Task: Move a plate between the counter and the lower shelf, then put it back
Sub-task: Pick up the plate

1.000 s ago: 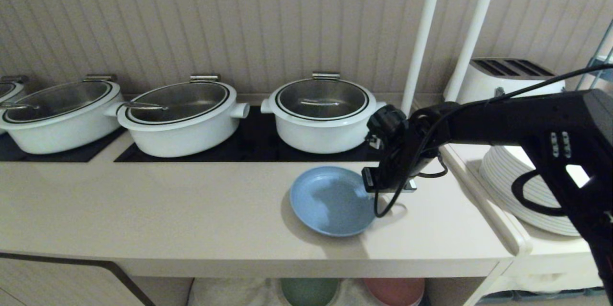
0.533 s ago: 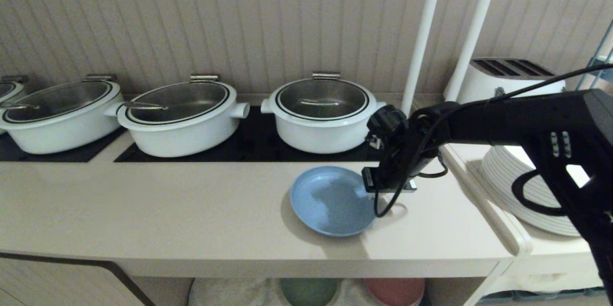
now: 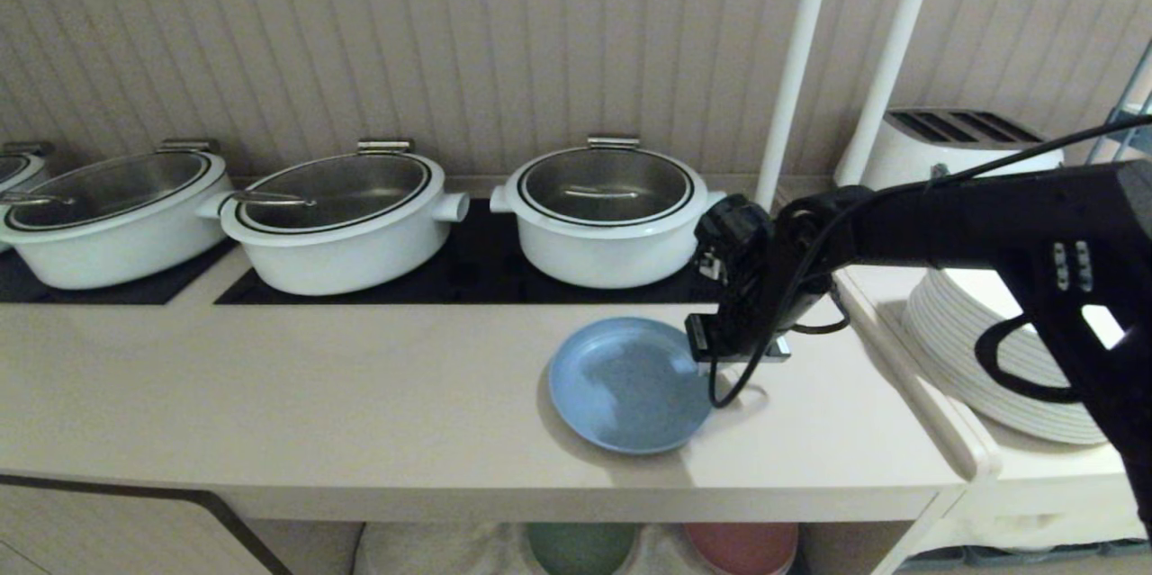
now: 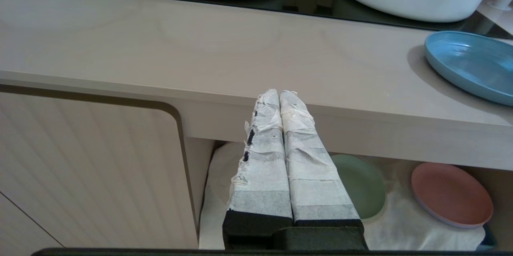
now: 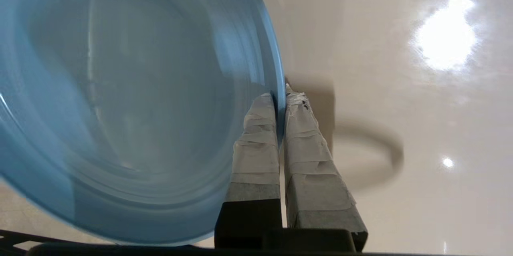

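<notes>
The light-blue plate (image 3: pixel 625 386) is on the beige counter (image 3: pixel 360 395), right of the middle and near the front edge. My right gripper (image 3: pixel 708 370) points down at the plate's right rim. In the right wrist view the right gripper (image 5: pixel 280 95) is shut on that rim, one taped finger inside the plate (image 5: pixel 120 87) and one outside. The plate looks tilted, with a shadow under it. My left gripper (image 4: pixel 279 95) is shut on nothing, parked in front of the counter's front edge. Below it is the lower shelf (image 4: pixel 400 216) with its white cloth.
Four white pots (image 3: pixel 603 215) stand on black hob panels at the back of the counter. A green plate (image 4: pixel 360 186) and a pink plate (image 4: pixel 451 200) lie on the shelf cloth. Stacked white plates (image 3: pixel 999 359), a toaster (image 3: pixel 954 148) and two white poles (image 3: pixel 792 80) are at the right.
My right gripper and the blue plate in it have shifted slightly to the right and toward the front edge. The pots have not moved.
</notes>
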Robot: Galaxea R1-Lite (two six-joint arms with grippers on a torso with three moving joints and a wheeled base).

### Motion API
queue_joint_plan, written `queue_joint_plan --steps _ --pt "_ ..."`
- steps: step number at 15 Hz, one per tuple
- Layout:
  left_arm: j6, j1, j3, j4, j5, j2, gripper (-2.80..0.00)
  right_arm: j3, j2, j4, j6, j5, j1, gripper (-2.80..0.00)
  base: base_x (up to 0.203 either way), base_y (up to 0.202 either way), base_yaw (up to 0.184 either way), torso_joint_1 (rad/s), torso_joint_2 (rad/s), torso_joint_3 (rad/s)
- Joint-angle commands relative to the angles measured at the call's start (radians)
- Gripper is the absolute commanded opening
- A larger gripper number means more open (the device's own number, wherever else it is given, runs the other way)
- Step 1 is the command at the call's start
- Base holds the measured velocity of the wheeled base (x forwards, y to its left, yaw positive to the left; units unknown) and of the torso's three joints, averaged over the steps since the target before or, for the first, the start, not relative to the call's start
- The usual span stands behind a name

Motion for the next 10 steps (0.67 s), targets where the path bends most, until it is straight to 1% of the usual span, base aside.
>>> queue_joint_plan --steps 1,10 --pt "0.000 0.000 -0.001 0.000 0.001 0.000 -2.80 0.007 -0.029 -0.001 0.022 0.001 -0.001 -2.80 0.000 0.000 0.000 0.000 0.00 0.000" --pt "-0.002 0.000 -0.001 0.000 0.001 0.000 -2.80 0.119 -0.140 -0.007 0.023 0.001 -0.017 -2.80 0.000 0.000 0.000 0.000 0.00 0.000"
